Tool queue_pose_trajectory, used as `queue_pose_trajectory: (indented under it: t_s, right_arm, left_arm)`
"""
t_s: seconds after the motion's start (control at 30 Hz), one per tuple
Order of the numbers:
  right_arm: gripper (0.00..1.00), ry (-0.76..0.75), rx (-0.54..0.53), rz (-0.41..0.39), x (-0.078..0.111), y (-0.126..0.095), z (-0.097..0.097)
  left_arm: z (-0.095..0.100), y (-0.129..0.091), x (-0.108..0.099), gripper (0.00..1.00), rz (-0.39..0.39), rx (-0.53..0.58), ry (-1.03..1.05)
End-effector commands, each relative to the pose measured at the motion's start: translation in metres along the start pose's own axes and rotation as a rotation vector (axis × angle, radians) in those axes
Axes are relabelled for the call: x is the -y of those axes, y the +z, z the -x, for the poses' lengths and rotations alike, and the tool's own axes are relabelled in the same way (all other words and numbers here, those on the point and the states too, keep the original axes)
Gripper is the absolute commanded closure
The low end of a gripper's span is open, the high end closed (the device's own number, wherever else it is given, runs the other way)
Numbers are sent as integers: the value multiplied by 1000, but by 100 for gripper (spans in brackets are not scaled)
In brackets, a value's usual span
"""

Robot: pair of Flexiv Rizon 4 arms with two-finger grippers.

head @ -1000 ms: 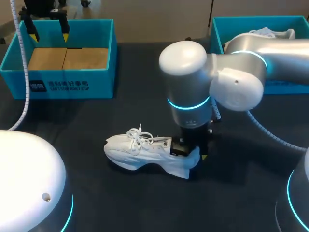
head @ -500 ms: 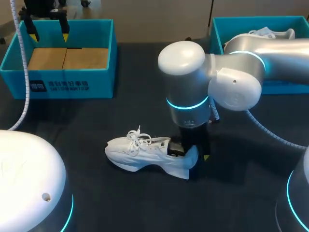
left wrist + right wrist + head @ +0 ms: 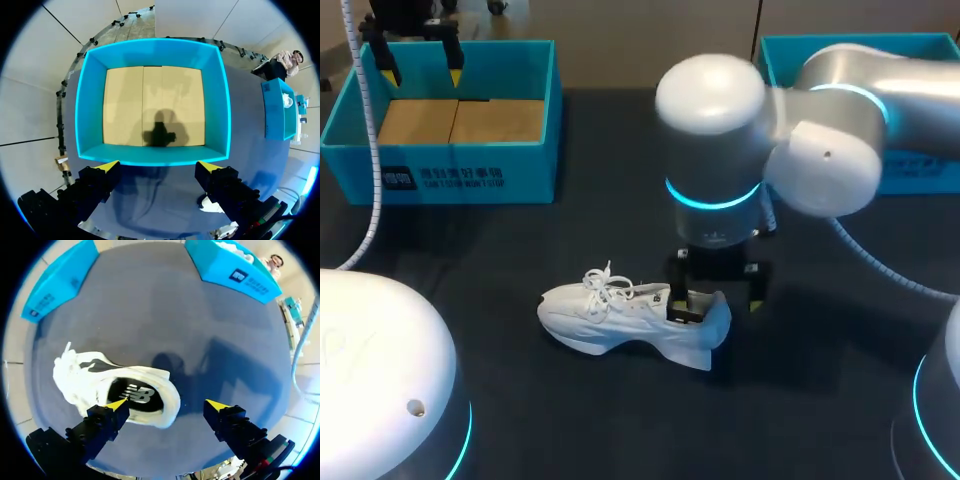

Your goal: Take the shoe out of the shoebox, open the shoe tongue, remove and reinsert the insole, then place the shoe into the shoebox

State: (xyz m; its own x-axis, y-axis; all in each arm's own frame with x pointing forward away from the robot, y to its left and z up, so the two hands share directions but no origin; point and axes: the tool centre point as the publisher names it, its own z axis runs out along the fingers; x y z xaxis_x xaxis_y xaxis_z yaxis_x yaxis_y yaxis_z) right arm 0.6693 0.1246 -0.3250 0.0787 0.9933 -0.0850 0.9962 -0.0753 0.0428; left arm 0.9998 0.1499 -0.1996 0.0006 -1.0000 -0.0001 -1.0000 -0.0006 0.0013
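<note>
A white laced shoe (image 3: 620, 320) stands upright on the dark table, toe to the left, its dark insole (image 3: 135, 394) showing through the heel opening. My right gripper (image 3: 717, 292) hangs open just above the heel (image 3: 170, 400). One fingertip (image 3: 117, 405) sits over the shoe's opening and the other is out over bare table; neither grips the shoe. At the far left, the open left gripper (image 3: 420, 68) hovers over a blue shoebox (image 3: 450, 170) and holds nothing. In the left wrist view this shoebox (image 3: 155, 50) lies ahead of the left gripper (image 3: 160, 167), with only its cardboard floor inside.
A second blue box (image 3: 775, 60) stands at the back right with another white shoe (image 3: 880, 68) in it, partly hidden by my right arm. Bare dark table surrounds the shoe in front and to the right.
My right gripper has opened and let go of the shoe's heel, then lifted a little. The shoe settled slightly on the table. The left arm has not moved.
</note>
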Motion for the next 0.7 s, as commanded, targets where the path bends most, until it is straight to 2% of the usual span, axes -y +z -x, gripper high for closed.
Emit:
queue_pose_trajectory:
  t_s: [0.03,0.17,0.4,0.53,0.7]
  right_arm:
    - [0,-57,-187,55,-2,-22,43]
    - [0,-247,-297,133,-7,-31,54]
    - [0,-508,-486,232,-14,-29,72]
    - [0,-558,-516,207,-22,-24,83]
    - [0,-631,-609,175,-31,-26,103]
  left_arm:
    - [0,0,0,0,-1,0,0]
    - [0,0,0,0,-1,0,0]
    - [0,0,0,0,-1,0,0]
    - [0,0,0,0,-1,0,0]
    - [0,0,0,0,-1,0,0]
